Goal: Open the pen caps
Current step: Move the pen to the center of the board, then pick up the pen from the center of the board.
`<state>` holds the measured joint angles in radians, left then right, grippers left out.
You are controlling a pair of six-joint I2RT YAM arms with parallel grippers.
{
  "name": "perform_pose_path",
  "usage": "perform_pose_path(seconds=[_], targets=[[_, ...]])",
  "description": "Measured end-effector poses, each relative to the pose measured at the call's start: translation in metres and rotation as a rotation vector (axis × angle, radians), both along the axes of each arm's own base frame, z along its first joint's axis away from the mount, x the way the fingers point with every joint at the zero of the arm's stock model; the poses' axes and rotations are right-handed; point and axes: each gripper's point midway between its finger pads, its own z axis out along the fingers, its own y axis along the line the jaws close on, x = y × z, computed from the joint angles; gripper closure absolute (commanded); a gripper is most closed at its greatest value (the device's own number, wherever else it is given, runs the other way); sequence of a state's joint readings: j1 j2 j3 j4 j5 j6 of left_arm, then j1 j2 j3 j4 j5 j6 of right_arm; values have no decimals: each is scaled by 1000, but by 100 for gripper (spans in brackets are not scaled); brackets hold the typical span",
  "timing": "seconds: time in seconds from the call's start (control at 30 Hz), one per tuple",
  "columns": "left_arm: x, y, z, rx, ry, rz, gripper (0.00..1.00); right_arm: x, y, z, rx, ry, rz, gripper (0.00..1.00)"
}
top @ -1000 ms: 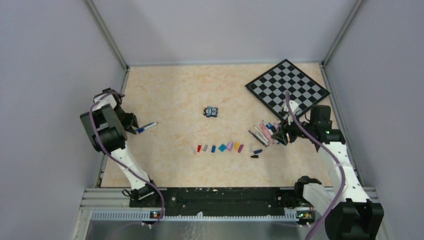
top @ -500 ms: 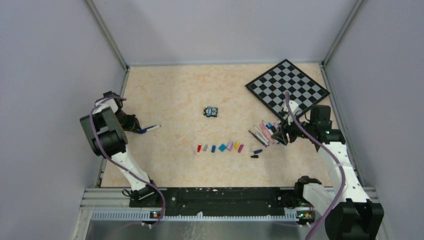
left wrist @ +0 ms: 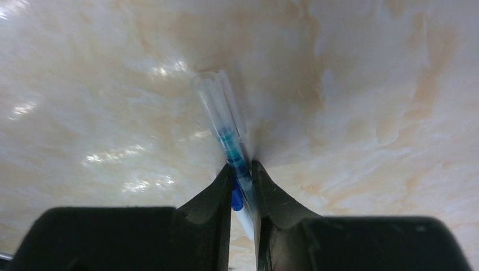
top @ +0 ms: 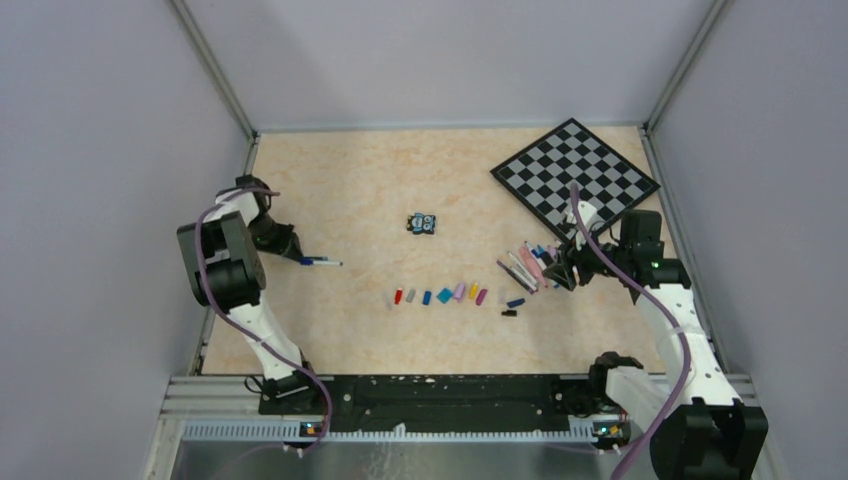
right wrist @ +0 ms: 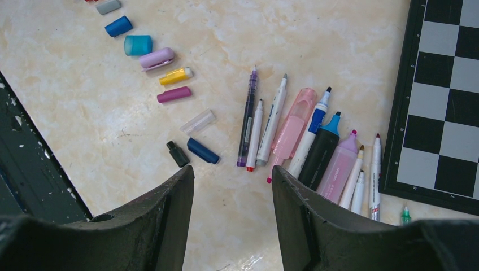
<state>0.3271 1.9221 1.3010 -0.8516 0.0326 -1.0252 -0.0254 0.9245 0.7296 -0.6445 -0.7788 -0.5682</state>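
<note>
At the left of the table my left gripper (top: 296,257) is closing on a thin clear and teal pen (top: 324,263). The left wrist view has that pen (left wrist: 230,145) between the fingertips of the left gripper (left wrist: 241,176), its clear cap (left wrist: 216,100) pointing away. My right gripper (top: 566,270) stands open over bare table, beside a group of uncapped pens (right wrist: 308,138). Several loose pen caps (top: 440,295) lie in a row at the table's middle, and the right wrist view shows these pen caps (right wrist: 139,45) at upper left. Nothing sits between the fingers of the right gripper (right wrist: 233,176).
A chessboard (top: 575,172) lies at the back right, its edge (right wrist: 402,113) right behind the pens. A small black, blue and white toy block (top: 423,223) sits mid-table. Walls close in the table on three sides.
My left gripper is closing on the clear and teal pen and has carried it rightward, away from the left wall; the pen now points right. The right arm has not moved.
</note>
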Motion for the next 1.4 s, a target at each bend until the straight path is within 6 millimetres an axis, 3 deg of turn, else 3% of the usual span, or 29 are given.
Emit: perform_pose_path(seconds=[0.33,0.67,0.9,1.0,1.17,1.4], targets=[[12,-43,2,-28,-27,-105,91,0,1,0,0,-3,4,48],[23,-51,5,-33,-80,-170,97,0,1,1,0,-3,4,47],[44,-61,33,-64,-255,-262,100,1,2,2,5,-10,9,47],[44,-72,46,-85,-357,-312,100,1,3,1,8,-9,17,47],[23,-106,63,-151,-515,-416,100,-1,8,2,29,-8,48,47],[-24,-202,106,-275,-860,-714,100,-10,23,12,109,-34,146,47]])
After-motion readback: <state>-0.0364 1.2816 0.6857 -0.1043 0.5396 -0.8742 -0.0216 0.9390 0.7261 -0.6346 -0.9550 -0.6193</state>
